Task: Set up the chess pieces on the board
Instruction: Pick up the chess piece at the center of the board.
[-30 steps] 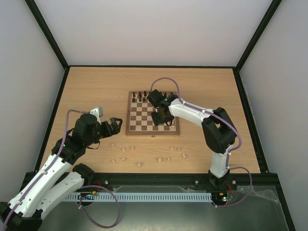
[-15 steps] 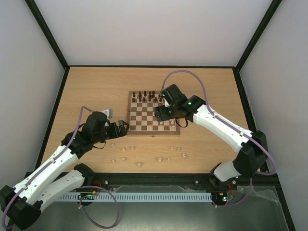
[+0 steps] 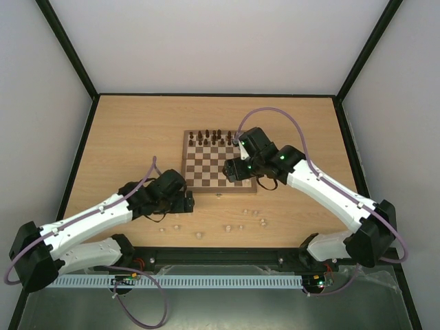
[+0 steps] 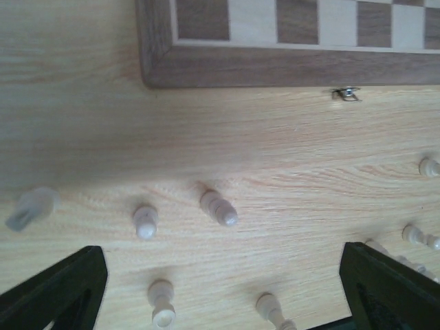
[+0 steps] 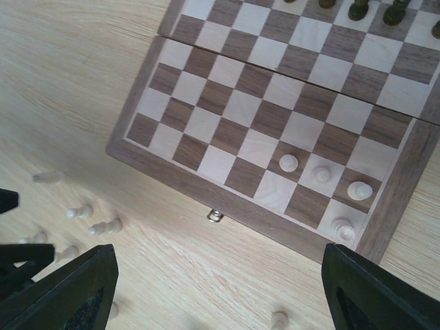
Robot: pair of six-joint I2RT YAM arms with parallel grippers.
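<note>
Chess pieces [image 4: 218,207], small rounded pale wood, lie on grained tabletop [image 4: 206,130].

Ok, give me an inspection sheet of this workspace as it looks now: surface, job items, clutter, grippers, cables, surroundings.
Surface: light wooden table.
Job's things: square brown-and-cream checkered wooden chessboard; four small pale beige wooden chess pieces stand at its near right corner; loose pale pieces on the table before it.
Clutter: nothing seen; dark brown wooden chess pieces stand along the board's far edge.
Grippers: left gripper open above the loose pale pieces; right gripper open above the board's near edge; both empty.
Cables: purple cable loops on each arm.
Surroundings: pale walls, black frame.
</note>
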